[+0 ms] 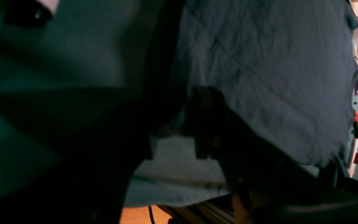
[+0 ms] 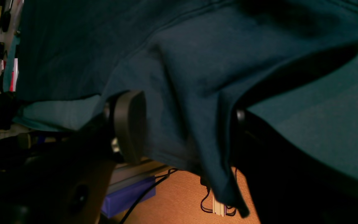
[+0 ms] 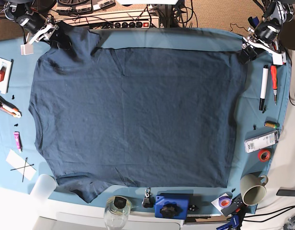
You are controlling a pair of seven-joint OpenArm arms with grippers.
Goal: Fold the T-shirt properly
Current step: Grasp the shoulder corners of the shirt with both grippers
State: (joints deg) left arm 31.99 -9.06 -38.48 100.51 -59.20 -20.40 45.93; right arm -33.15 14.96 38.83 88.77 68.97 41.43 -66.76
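Observation:
The dark navy T-shirt (image 3: 133,115) lies spread flat over most of the teal table cloth (image 3: 262,96), with its sleeves at the left and its hem at the right. My right gripper (image 3: 58,37) is at the far left corner, by the upper sleeve. In the right wrist view its fingers (image 2: 129,124) stand apart with a hanging fold of the shirt (image 2: 191,118) between them. My left gripper (image 3: 246,51) is at the far right hem corner. In the left wrist view it (image 1: 172,124) is dark, with a gap showing and the shirt edge (image 1: 259,77) beside one finger.
Pens (image 3: 264,86) and a tape roll (image 3: 265,155) lie along the right edge. A mug (image 3: 253,190) stands at the near right. A glass (image 3: 116,211) and a blue block (image 3: 171,206) stand at the front edge. Small tools (image 3: 5,105) lie at the left. Cables run behind the table.

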